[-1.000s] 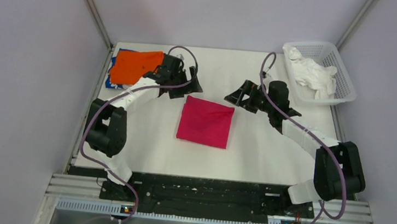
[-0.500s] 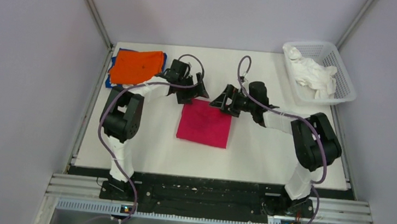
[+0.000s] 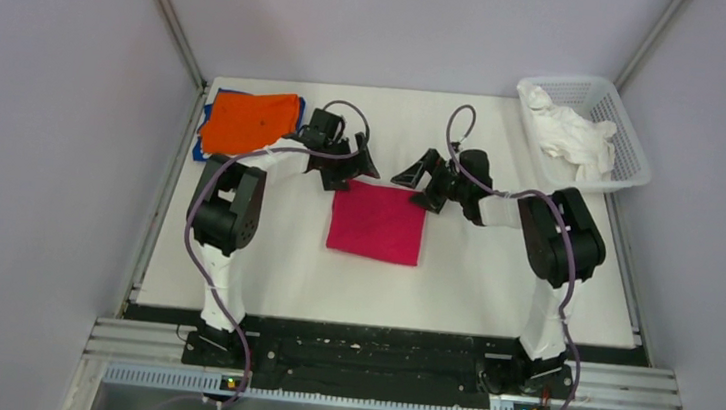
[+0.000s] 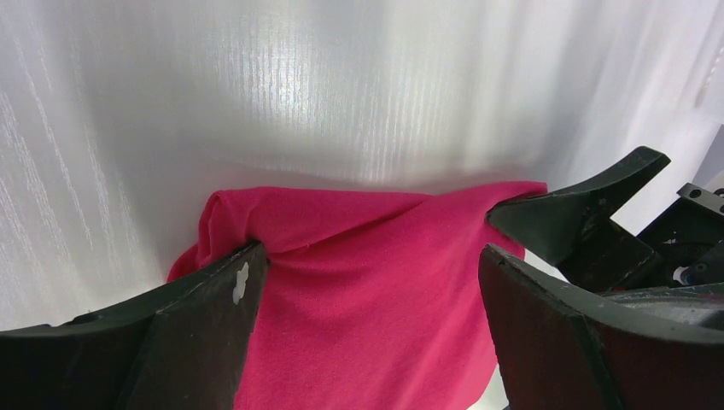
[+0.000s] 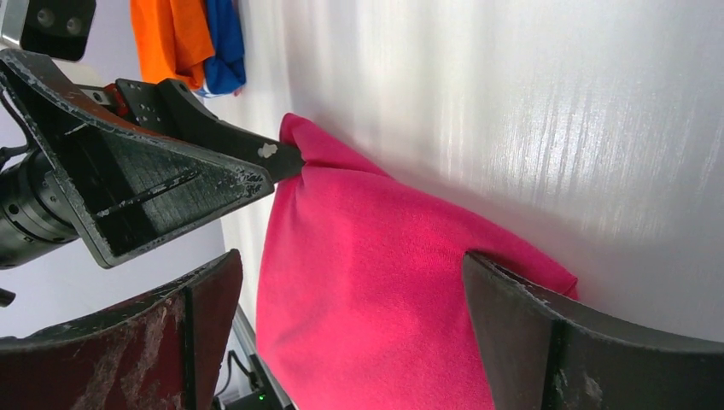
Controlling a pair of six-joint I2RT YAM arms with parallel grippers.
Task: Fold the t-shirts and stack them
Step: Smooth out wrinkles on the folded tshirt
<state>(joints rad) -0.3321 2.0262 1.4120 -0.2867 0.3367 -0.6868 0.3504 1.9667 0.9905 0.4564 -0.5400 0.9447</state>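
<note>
At the far-left corner of the white table (image 3: 473, 276), a folded orange cloth t-shirt (image 3: 250, 121) is lying on top of a blue cloth t-shirt (image 3: 199, 154), which is showing along the orange one's left, far and right edges.

The left arm is rising from its base at the near edge, bending at a raised elbow and reaching out low toward the table's middle. The left gripper (image 3: 347, 168) is sitting at the far-left corner of a folded magenta-red cloth t-shirt (image 3: 377, 223), which is lying flat in the middle of the table. Its jaws are standing spread wide, and one finger (image 4: 213, 316) is touching a bunched fold at that corner.

The right arm is folding back on itself, with its forearm pointing leftward and low. The right gripper (image 3: 419, 185) is meeting the far-right corner of the same shirt, jaws likewise spread apart, one finger (image 5: 546, 342) pressing on the cloth.

At the far-right corner a white plastic mesh basket (image 3: 630, 130) is holding crumpled white cloth (image 3: 572, 130).
</note>
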